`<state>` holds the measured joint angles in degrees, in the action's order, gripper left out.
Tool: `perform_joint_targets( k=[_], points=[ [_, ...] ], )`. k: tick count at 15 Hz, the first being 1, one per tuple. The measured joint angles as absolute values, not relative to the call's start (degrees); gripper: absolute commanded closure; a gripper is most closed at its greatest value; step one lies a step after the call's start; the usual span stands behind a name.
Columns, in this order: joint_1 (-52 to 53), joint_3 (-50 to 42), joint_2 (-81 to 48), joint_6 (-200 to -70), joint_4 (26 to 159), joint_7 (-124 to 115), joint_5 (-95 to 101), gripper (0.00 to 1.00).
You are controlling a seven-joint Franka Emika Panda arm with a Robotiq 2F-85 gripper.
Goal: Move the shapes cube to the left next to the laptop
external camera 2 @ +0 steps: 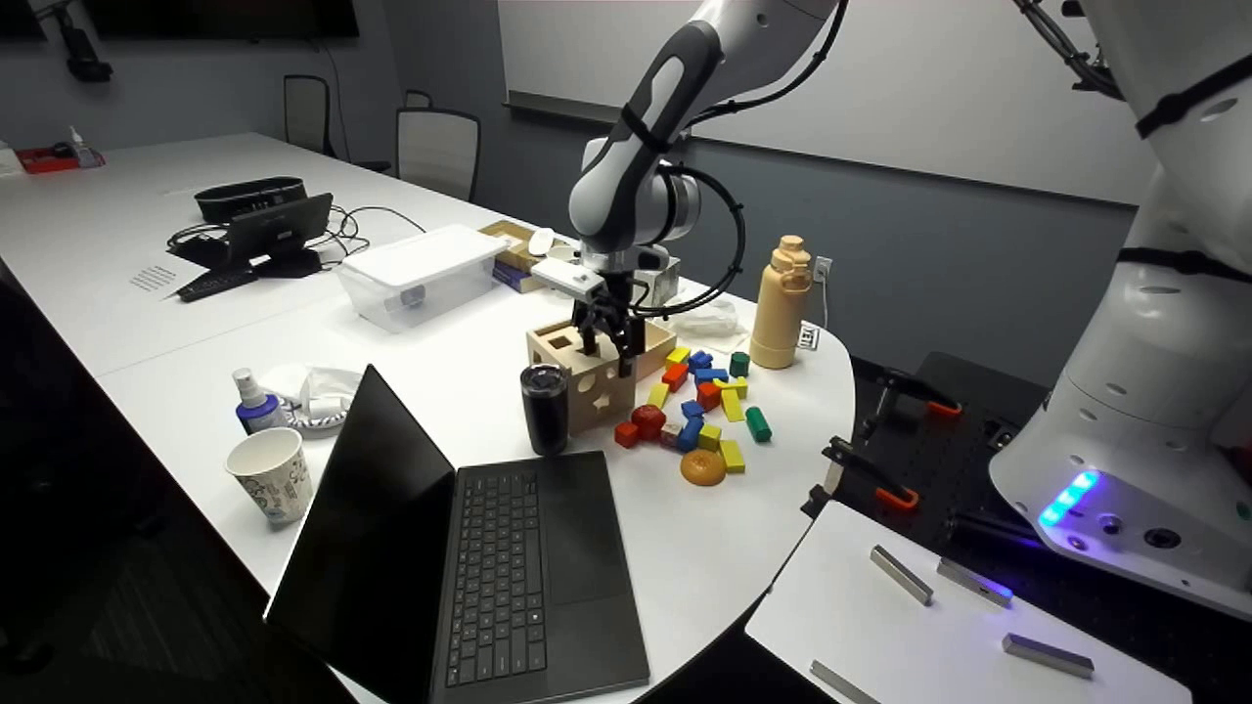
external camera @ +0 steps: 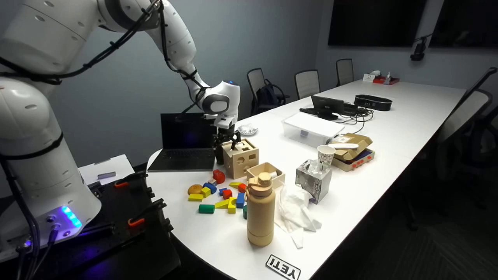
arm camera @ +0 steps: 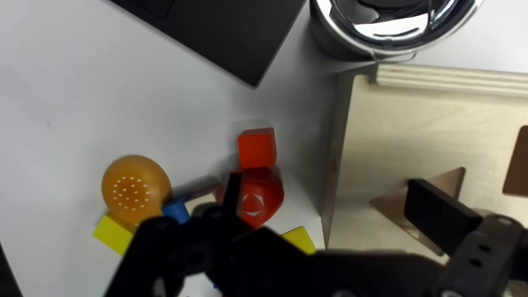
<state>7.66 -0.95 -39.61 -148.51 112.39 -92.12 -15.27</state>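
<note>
I see the tool (arm camera: 328, 192), fingers parted and gripping nothing, straddling the left wall of the shapes cube (arm camera: 412, 132), at right in the wrist view; pinching that wall seems next.

We see one light-wooden cube box (external camera 2: 597, 387) with cut-out shapes, a star among them, which stands flat near the thin black laptop (external camera 2: 494, 567) but does not touch it. We find this laptop open, its screen dark.

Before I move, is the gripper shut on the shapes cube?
No, in the wrist view the gripper stands wide open, one finger visibly apart from the shapes cube.
</note>
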Motion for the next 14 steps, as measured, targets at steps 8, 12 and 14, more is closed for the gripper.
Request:
perform_joint_targets(
  k=[8,12,14],
  points=[
    [6.43,1.04,-39.58,-143.52,112.47,-91.44,-17.99,0.00],
    [6.43,1.24,-39.51,-142.04,112.82,-91.42,-19.31,0.00],
    [6.40,1.48,-39.48,-141.71,113.16,-91.41,-19.84,0.00]
  ],
)
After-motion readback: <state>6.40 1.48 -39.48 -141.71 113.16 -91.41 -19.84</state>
